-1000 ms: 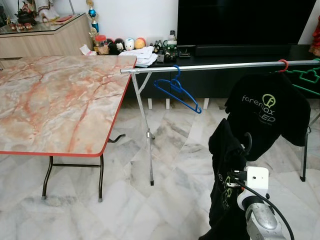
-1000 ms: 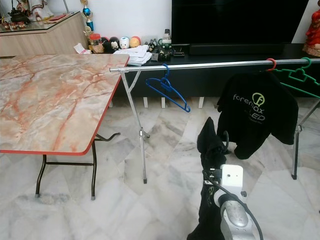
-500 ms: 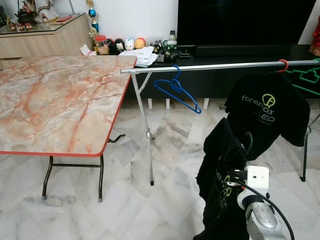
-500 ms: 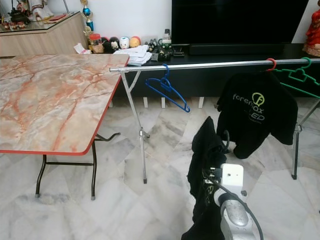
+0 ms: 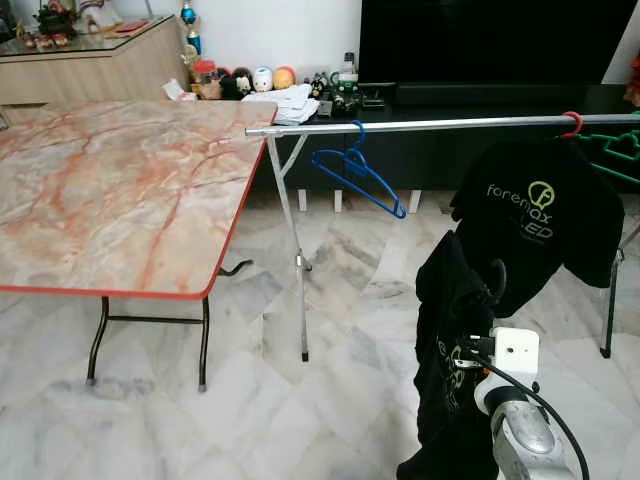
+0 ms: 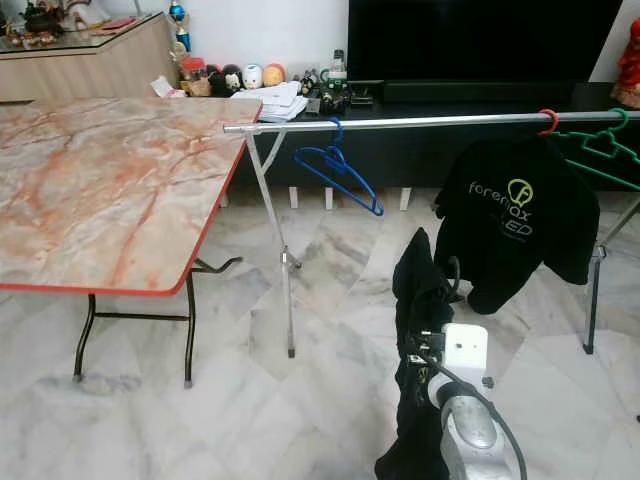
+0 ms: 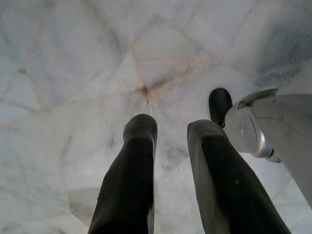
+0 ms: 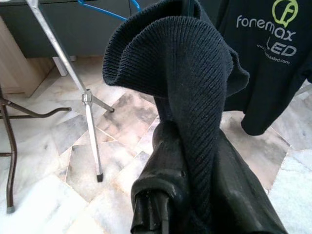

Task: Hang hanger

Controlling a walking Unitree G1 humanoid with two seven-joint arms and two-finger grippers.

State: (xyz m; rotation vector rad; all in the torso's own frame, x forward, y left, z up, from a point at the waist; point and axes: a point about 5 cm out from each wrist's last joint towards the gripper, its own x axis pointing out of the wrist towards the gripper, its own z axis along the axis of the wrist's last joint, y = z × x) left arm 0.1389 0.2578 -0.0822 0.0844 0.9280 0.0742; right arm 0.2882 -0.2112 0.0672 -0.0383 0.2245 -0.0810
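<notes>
The right wrist view shows the right end effector closed on a dark knitted garment, the cloth bunched and draped over its fingers. In the left eye view that garment hangs limp from the end effector, low and in front of the metal rail. No hanger can be made out inside it; a dark hook shape near the grip may be one, but that is unclear. The cloth looks soft, light and prone to slipping or swinging, so a hold on something stiff at the collar would probably serve better than on loose folds. The rail carries a blue hanger and a black printed shirt. The left end effector hangs idle over the marble floor, fingers slightly apart.
</notes>
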